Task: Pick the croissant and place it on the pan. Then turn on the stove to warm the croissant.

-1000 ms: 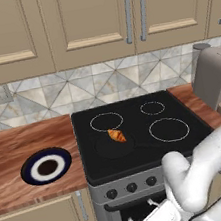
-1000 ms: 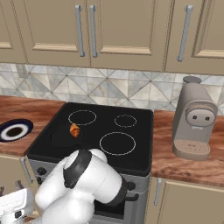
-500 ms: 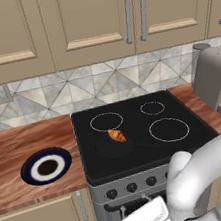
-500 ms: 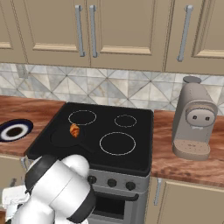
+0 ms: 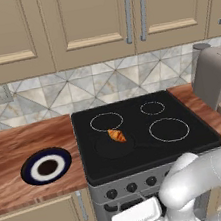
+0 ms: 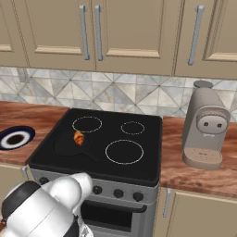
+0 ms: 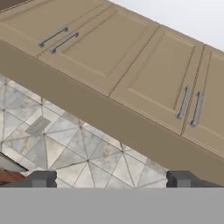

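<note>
You're seeing the croissant (image 5: 116, 135) sitting in the pan (image 5: 111, 146) on the stove's (image 5: 141, 130) near-left ring, plate (image 5: 46, 166) lying left, coffee machine (image 5: 218, 81) standing right.

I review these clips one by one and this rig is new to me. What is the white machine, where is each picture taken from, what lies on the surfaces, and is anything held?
It is a white robot arm on a base that can drive, in a rendered kitchen. Two cameras sit on the base behind the arm, left and right; a third sits on the hand and looks past its two dark fingertips at wall tiles and cabinets. The black stove carries a black pan with the croissant resting on it. A blue-rimmed plate lies on the wooden counter beside the stove, and a grey coffee machine stands on the other side. The fingertips stand apart with nothing between them. The knobs line the stove's front.
</note>
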